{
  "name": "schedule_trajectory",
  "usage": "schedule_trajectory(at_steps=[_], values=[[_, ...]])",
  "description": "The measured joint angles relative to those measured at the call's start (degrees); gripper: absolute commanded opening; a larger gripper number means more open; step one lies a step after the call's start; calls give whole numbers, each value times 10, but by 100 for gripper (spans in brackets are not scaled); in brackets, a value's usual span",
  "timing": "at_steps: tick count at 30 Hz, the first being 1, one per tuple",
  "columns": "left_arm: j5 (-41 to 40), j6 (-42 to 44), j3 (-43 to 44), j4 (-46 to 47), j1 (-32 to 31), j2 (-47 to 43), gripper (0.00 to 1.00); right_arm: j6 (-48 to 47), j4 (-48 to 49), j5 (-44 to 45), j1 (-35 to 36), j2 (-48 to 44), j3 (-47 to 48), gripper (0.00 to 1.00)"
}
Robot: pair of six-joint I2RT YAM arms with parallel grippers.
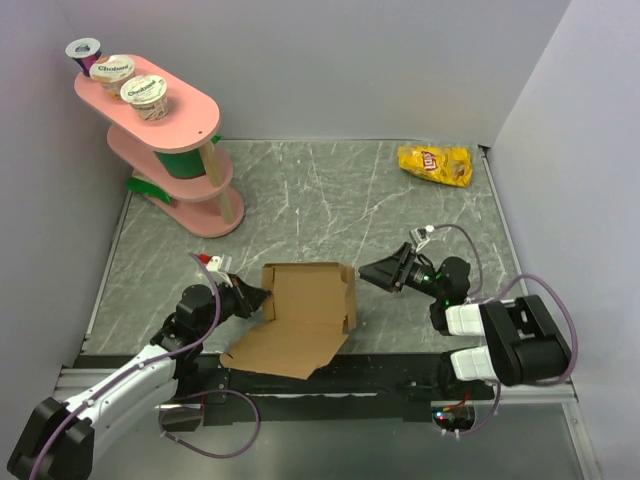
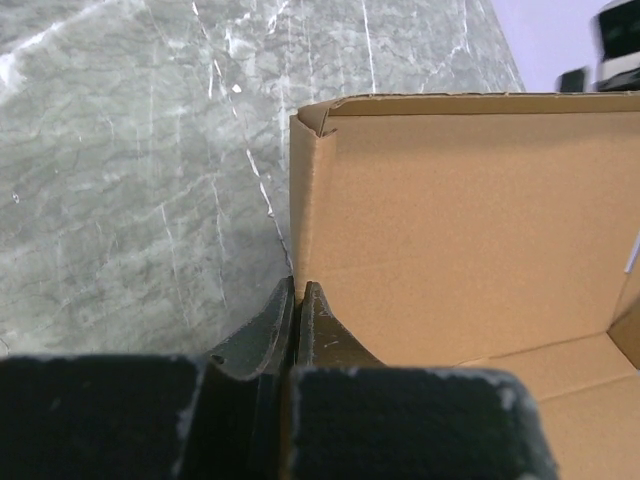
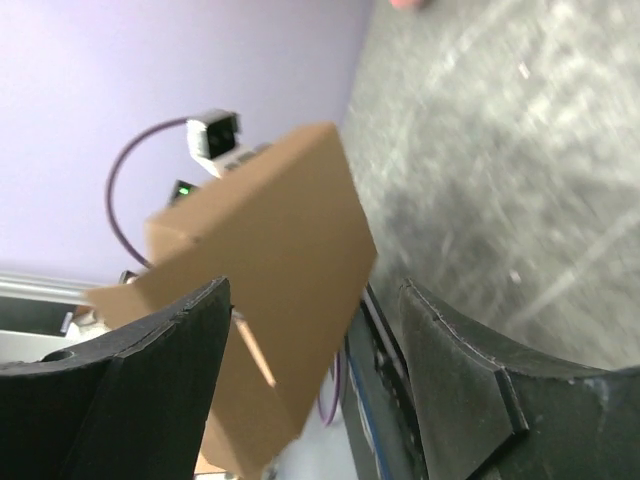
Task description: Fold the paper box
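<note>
The paper box (image 1: 305, 315) sat near-centre on the table (image 1: 300, 200), my left gripper (image 1: 263, 300) at its left wall, my right gripper (image 1: 364, 272) just right of it; chip bag (image 1: 435, 164) far right, shelf stand (image 1: 165, 140) far left.

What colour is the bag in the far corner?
The bag is yellow, clearest in the top view.

Plain brown, unprinted corrugated cardboard box (image 1: 305, 310) near centre. Grey-green marbled counter (image 1: 330, 190), veined in white. Far right, glossy yellow chip bag (image 1: 435, 164) with red logo. Far left, pink tiered plastic shelf (image 1: 190, 115) on tan supports. Matte black left pincer (image 1: 264, 300) and right pincer (image 1: 364, 270).
</note>
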Motion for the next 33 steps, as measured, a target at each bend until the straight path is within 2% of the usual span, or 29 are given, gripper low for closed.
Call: schedule_trajectory(at_steps=[3,6,12,25,28,33], values=[[3,0,0,-2,1,1,1,2,6,10,0,-44,1,73],[8,0,0,0,1,5,1,9,12,13,5,-73,3,67],[14,0,0,0,1,24,1,0,16,23,54,-84,17,59],[13,0,0,-2,1,23,1,-18,14,53,114,-82,18,57],[13,0,0,-3,1,23,1,-68,-41,72,137,-129,30,57],[12,0,0,-3,1,23,1,-154,-183,112,152,-207,70,56]])
